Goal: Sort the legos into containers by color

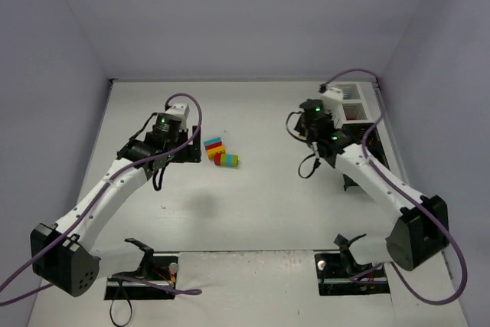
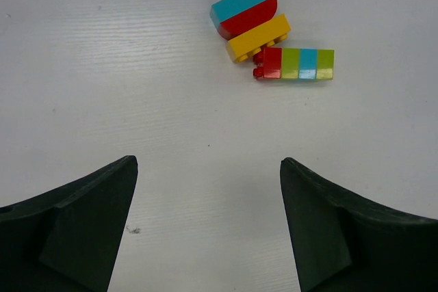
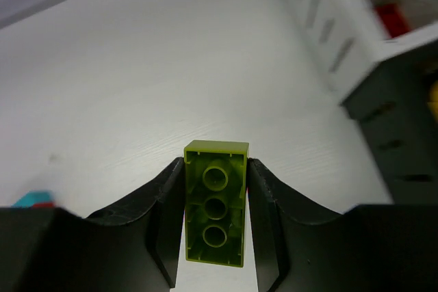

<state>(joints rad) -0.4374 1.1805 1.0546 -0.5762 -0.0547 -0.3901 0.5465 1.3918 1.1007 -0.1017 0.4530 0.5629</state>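
My right gripper is shut on a lime-green lego, held off the table with its hollow underside facing the camera. It hovers just left of the containers, a white slatted bin holding a red piece and a black bin beside it. From above, the right gripper is beside the white bin. A cluster of legos lies mid-table: a cyan-and-red rounded stack, a yellow brick and a red-green-cyan-green row. My left gripper is open over bare table just short of them.
Grey walls close off the table at the back and on both sides. The two black arm bases sit at the near edge, with purple cables looping beside the arms. The bins line the right edge.
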